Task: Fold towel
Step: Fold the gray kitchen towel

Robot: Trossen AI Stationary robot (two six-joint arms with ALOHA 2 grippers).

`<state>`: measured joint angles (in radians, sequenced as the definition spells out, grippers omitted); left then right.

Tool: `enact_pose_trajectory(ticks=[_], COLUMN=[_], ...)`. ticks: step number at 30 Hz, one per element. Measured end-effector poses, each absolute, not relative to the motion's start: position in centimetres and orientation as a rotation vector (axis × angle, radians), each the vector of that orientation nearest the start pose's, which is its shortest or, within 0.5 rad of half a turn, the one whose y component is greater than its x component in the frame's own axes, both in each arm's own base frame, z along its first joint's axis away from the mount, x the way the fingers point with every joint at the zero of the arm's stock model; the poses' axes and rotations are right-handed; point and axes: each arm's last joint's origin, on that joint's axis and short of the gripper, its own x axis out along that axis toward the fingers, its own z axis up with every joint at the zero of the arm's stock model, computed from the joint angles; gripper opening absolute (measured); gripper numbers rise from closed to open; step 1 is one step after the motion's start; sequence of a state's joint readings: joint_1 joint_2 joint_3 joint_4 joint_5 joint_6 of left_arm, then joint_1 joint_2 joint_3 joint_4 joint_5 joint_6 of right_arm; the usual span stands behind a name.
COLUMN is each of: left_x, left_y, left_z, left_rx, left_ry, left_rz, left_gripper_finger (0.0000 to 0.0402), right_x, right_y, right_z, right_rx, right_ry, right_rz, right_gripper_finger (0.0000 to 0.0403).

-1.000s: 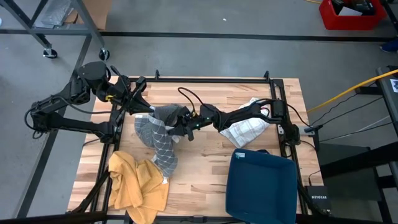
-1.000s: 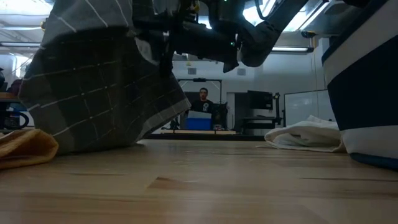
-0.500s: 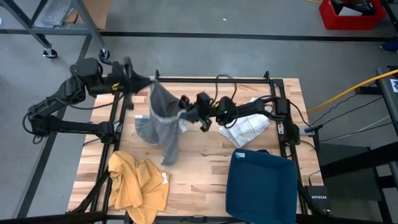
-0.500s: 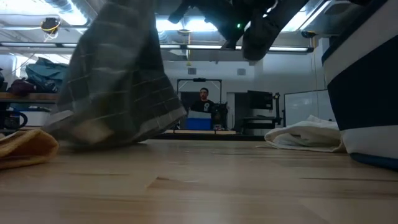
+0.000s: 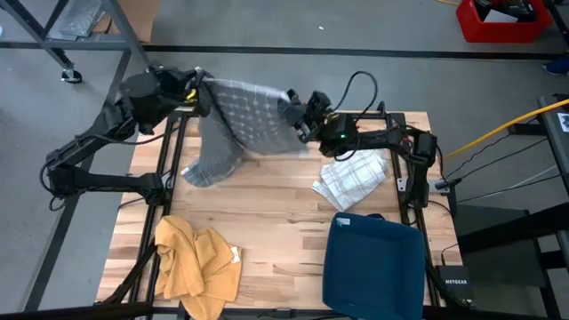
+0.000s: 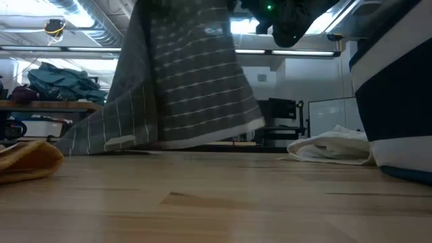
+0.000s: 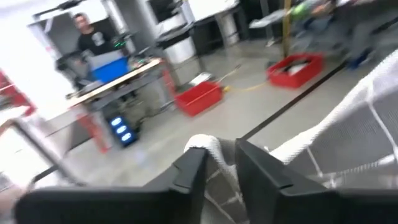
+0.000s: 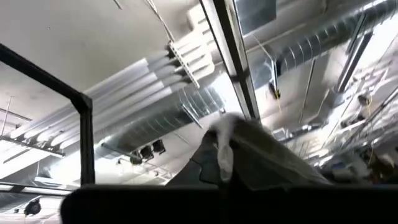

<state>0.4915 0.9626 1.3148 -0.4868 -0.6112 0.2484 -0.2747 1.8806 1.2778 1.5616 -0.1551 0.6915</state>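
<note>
A grey checked towel (image 5: 244,116) hangs spread between my two grippers above the table's far edge. My left gripper (image 5: 200,82) is slightly open at its left upper corner, and my right gripper (image 5: 296,102) is shut on its right upper corner. The towel's lower left corner (image 5: 191,175) trails on the table; in the low view its hem (image 6: 121,143) reaches the tabletop. The left wrist view shows cloth (image 7: 214,152) between my left fingers. In the right wrist view a cloth corner (image 8: 224,140) sticks out past my right gripper (image 8: 222,168). My left gripper has the towel's upper left corner (image 7: 217,155) between its two fingers (image 7: 189,177). The fingers lie about level. The cloth runs away from them toward the other arm and hangs below. My right gripper pinches the opposite upper corner (image 8: 227,149), a tip of cloth poking out beyond the fingers. The fingers slant upward. The towel's top edge is stretched between the two grippers, and its lower end lies on the table.
A yellow cloth (image 5: 196,262) lies crumpled at the near left. A folded white checked towel (image 5: 354,178) lies at the right, and a dark blue bin (image 5: 378,262) stands at the near right. Bare wood shows in the table's middle.
The right gripper has risen, and both have gone toward the table's far edge and drawn apart, the left turning level, the right tipping upward. The towel, bunched over the table's middle before, is now lifted and spread out between them; only its lower left corner trails on the table.
</note>
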Motion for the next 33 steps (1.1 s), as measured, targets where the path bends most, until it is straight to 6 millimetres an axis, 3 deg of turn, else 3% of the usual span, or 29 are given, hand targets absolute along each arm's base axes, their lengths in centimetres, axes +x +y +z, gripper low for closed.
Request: enact_pose_trajectory(ticks=[7,20,27,33], left_x=[15.6,18.8,18.6,18.8], left_y=[12.3,15.8,16.3,16.5], left_z=[43.5,40.4,40.7,42.5], left_rx=[0.17,0.125,0.125,0.168], left_ry=[0.345,0.488,0.46,0.273], left_rz=[1.166,1.153,1.188,1.219], left_gripper_finger=[0.0136,0.0128,0.0128,0.0128], right_x=[36.4,36.3,36.0,35.4], right_y=[-10.3,-10.3,-12.0,-13.9], right_z=[36.5,37.1,37.3,37.2], right_rx=[0.353,0.31,0.221,0.234], right_ry=[-0.995,-0.925,-0.904,-0.915], right_rz=[0.124,0.075,-0.097,-0.258], right_gripper_finger=[0.0001,0.0001,0.0001,0.0001])
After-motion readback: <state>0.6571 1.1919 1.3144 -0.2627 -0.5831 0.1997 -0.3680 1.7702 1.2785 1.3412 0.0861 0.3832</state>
